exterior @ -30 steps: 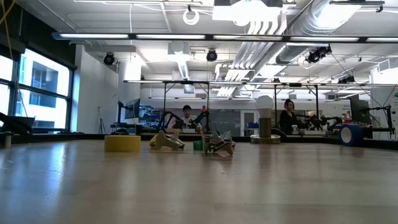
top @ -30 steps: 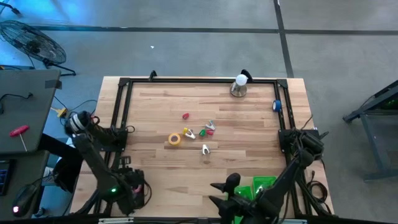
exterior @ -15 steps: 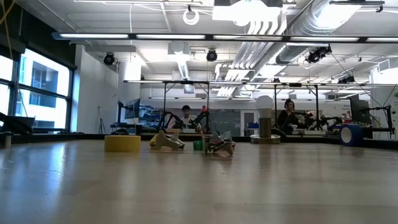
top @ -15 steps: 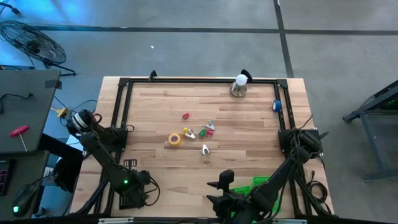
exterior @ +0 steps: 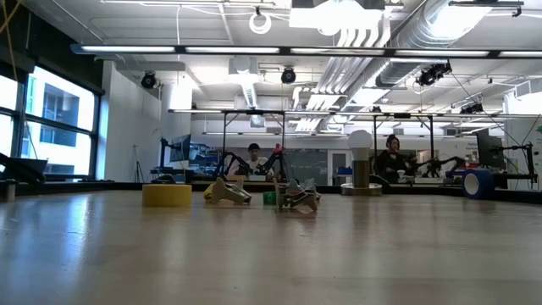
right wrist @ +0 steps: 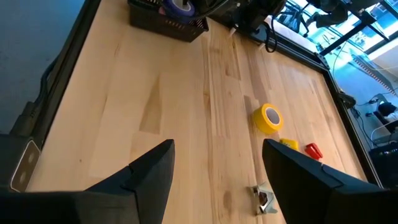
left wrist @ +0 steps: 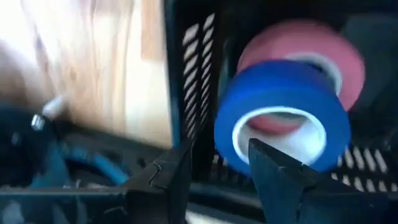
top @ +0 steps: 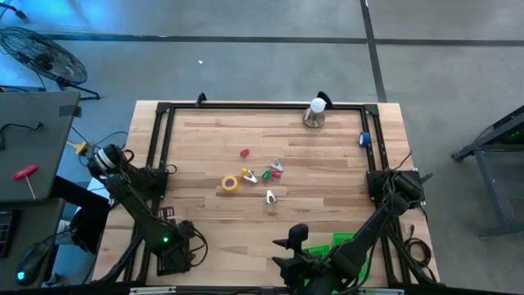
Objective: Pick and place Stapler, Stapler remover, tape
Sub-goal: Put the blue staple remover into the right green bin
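Left tool [left wrist: 217,177] hangs parted over the black basket [left wrist: 193,81], where blue tape [left wrist: 280,118] and pink tape [left wrist: 311,56] already sit. Right tool [right wrist: 214,168] waits wide, empty. Yellow tape [top: 230,183] and small staple tools [top: 271,196] remain mid-counter [top: 327,172].

Grey concrete floor [top: 246,65] w/ dark seam lines is seen around the wooden table [top: 213,139]. A floor fan [top: 41,57] is stood at far left. In low view, large windows [exterior: 51,127] are lit at left; strip lights [exterior: 279,49] and white ducts [exterior: 356,21] are hung overhead. Two seated people are glimpsed at desks behind.
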